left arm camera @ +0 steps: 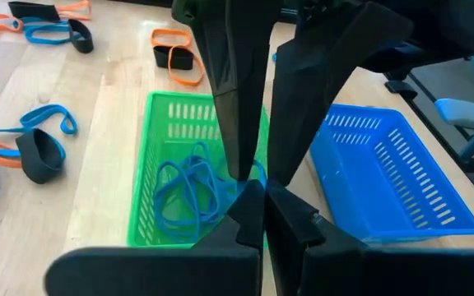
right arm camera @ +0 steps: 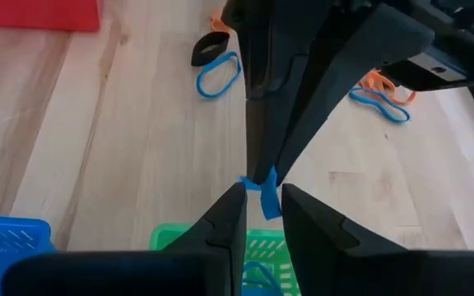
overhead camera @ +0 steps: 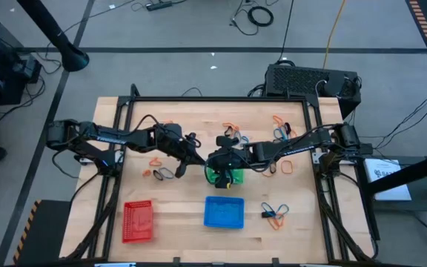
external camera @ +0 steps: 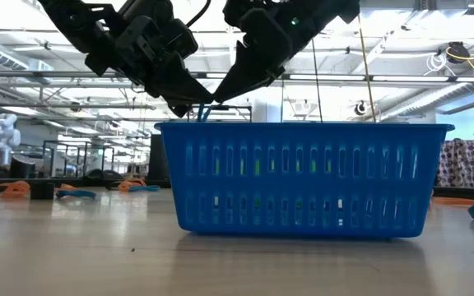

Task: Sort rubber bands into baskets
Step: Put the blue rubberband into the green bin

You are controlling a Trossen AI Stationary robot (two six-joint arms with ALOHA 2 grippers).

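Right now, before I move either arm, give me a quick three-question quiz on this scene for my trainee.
1. True or false: the green basket holds blue rubber bands.
2. The left gripper and the right gripper meet above which basket? A red, B green, C blue.
3. Short answer: which basket lies farthest toward the left arm's side of the table?

Key: 1 true; 2 B; 3 the red basket.
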